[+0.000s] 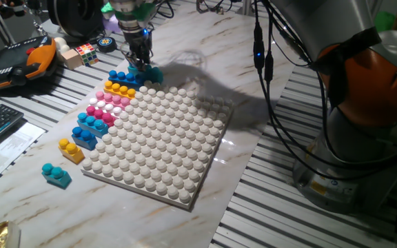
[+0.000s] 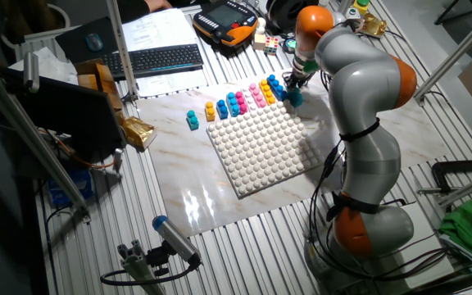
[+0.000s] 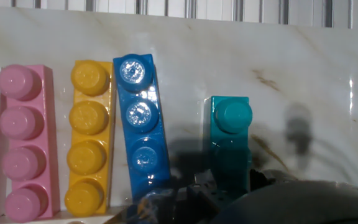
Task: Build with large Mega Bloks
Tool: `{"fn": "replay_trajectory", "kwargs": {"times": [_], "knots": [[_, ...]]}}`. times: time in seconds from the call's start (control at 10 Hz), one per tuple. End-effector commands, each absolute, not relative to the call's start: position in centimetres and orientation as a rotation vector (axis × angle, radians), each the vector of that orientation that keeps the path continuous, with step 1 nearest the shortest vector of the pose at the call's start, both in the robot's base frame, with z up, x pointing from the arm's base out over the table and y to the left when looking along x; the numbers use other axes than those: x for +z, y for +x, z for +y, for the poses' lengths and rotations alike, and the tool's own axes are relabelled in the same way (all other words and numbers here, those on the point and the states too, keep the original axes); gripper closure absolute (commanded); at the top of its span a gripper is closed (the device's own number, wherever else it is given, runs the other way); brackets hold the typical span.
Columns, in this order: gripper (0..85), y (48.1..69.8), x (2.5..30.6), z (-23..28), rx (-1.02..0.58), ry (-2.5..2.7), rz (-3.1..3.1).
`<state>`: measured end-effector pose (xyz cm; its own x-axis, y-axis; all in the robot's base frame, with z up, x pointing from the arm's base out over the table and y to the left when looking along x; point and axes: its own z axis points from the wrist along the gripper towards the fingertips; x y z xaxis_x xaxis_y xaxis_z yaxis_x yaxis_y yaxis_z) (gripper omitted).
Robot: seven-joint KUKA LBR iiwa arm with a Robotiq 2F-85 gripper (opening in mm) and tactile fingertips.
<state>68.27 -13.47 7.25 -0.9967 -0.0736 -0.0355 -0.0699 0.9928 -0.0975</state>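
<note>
Where the hand (image 1: 140, 63) is, one teal brick (image 3: 230, 146).

End effector (image 1: 140, 60) low, pointing downward (finger state unclear)

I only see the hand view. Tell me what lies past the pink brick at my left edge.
Observer: A white brick, then more bricks of the row. The pink brick sits at the baseplate's edge.
Operator: Report any bricks outside my picture.
Observer: A lone teal brick lies off the baseplate's near corner, apart from the row of bricks.
Operator: Say where the gripper is.
Observer: The gripper is right over the other teal brick at the row's far end. I cannot tell whether it grips it.
</note>
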Motion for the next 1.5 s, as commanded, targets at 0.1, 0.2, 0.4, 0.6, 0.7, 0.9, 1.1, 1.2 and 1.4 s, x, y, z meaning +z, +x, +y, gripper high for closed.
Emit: {"fn": "replay_trajectory", "kwargs": {"times": [0.1,0.2,0.4,0.6,0.7,0.9,1.1,1.2,1.4], "knots": [[45.7,68.3,7.2,-13.5,-0.147,-0.115,3.117],[44.7,68.3,7.2,-13.5,-0.147,-0.109,3.133],[42.0,68.3,7.2,-13.5,-0.147,-0.116,3.137],[40.0,68.5,6.4,-13.5,-0.147,-0.136,3.120],[39.3,68.8,5.8,-13.4,-0.157,-0.144,3.104],[39.3,68.8,5.3,-13.7,-0.165,-0.151,3.093],[39.7,68.9,4.4,-14.1,-0.156,-0.166,3.081],[40.7,69.0,4.3,-14.0,-0.158,-0.166,3.078],[54.7,69.0,4.9,-13.8,-0.130,-0.182,3.092]]}}
